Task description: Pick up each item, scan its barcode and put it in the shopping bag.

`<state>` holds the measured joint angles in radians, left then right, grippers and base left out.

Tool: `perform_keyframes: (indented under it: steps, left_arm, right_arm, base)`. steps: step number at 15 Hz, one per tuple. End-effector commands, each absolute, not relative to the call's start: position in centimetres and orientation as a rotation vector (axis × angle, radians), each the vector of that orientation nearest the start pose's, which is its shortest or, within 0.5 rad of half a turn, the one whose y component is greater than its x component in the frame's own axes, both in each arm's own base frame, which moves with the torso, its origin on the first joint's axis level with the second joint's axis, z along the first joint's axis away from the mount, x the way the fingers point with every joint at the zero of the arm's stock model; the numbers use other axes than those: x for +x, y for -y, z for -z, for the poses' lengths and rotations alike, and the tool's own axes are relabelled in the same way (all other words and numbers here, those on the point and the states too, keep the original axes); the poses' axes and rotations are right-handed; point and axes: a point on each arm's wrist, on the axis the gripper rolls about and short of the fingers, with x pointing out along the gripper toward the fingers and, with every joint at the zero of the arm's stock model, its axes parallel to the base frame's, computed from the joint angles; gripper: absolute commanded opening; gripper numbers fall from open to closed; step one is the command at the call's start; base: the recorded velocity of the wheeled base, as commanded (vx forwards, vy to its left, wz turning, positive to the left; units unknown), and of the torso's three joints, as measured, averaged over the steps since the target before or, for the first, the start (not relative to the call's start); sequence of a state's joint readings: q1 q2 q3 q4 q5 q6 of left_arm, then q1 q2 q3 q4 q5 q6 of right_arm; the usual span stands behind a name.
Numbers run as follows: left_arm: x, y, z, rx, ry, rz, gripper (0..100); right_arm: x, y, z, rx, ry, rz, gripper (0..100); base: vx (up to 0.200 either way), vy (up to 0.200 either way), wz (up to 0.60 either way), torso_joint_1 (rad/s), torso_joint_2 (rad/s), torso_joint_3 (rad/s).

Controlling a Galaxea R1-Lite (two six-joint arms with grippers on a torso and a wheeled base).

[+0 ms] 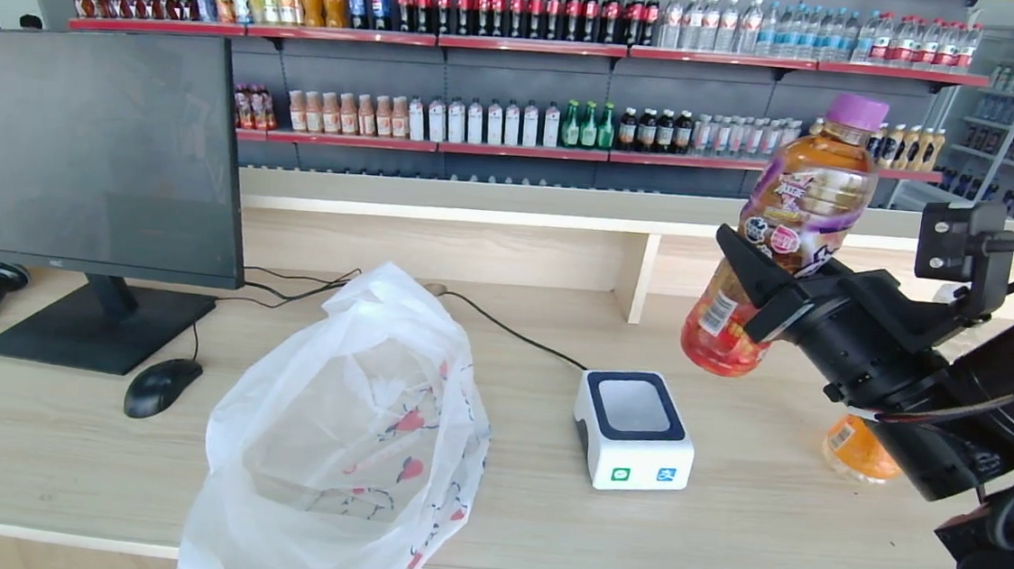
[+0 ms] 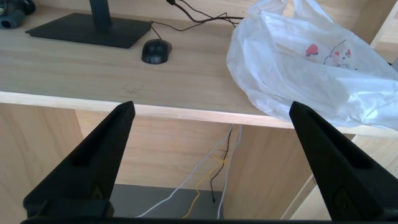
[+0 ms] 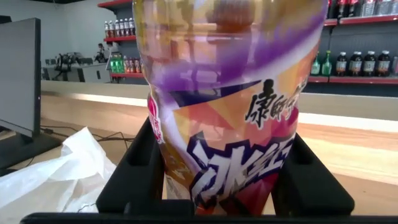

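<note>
Jaws spread wide and empty, the left gripper sits low at the front edge of the counter, with the white shopping bag lying on top just beyond its fingers. Farther in, the right gripper clamps the lower half of a purple-capped drink bottle in the air, its long axis tilted, cap uppermost and base toward the counter. The coming scan appears to turn on the barcode scanner, which lies below those fingers and to their left, between them and the bag, nearer this arm than the other.
</note>
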<state>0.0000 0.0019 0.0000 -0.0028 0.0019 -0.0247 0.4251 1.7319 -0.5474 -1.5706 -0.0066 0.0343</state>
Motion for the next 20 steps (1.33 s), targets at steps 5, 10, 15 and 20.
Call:
perform_keyframes:
  steps: [5, 10, 15, 20]
  left_arm:
    - [-2.27, 0.00, -7.58, -0.021, 0.002, -0.002, 100]
    - [-2.27, 0.00, -7.58, -0.023, 0.002, -0.002, 100]
    - [-2.27, 0.00, -7.58, -0.023, 0.002, -0.002, 100]
    - [-2.27, -0.01, -7.58, -0.021, 0.002, 0.000, 100]
  right_arm:
    - [25.53, -11.18, -20.22, 0.120, 0.376, -0.398, 0]
    - [25.79, -10.69, -20.10, 0.116, 0.372, -0.380, 0]
    - [25.69, -10.64, -20.19, 0.119, 0.375, -0.379, 0]
    - [25.57, -10.55, -20.06, 0.117, 0.369, -0.379, 0]
  base:
    - [-0.080, 0.000, 0.00, 0.004, 0.00, 0.000]
    - [0.000, 0.160, 0.00, 0.014, 0.00, -0.002]
    - [0.000, 0.200, 0.00, 0.005, 0.00, 0.002]
    - [0.000, 0.120, 0.00, 0.002, 0.00, 0.001]
